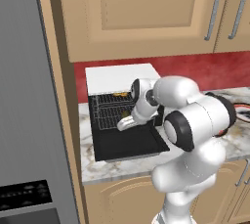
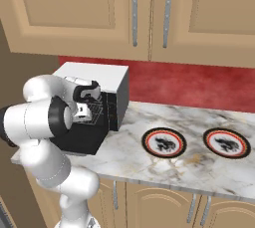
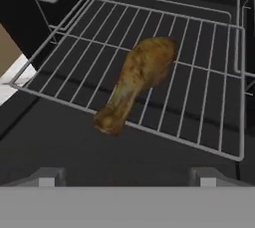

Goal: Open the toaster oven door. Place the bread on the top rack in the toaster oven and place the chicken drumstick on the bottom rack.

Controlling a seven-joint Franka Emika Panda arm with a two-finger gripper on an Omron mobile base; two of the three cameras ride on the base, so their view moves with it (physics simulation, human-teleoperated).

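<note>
One chicken drumstick (image 3: 137, 82) on bottom rack (image 3: 209, 97), pincer (image 3: 127, 177) spread wide above it

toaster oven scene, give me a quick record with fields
oven: black box, white top, on the counter
door: folded down flat, open
drumstick: lying on the bottom rack, thin end over the front edge
bread: on the top rack, toward the back
claw: open, just in front of the drumstick, not touching it
plates: two on the counter to the oven's right
</note>
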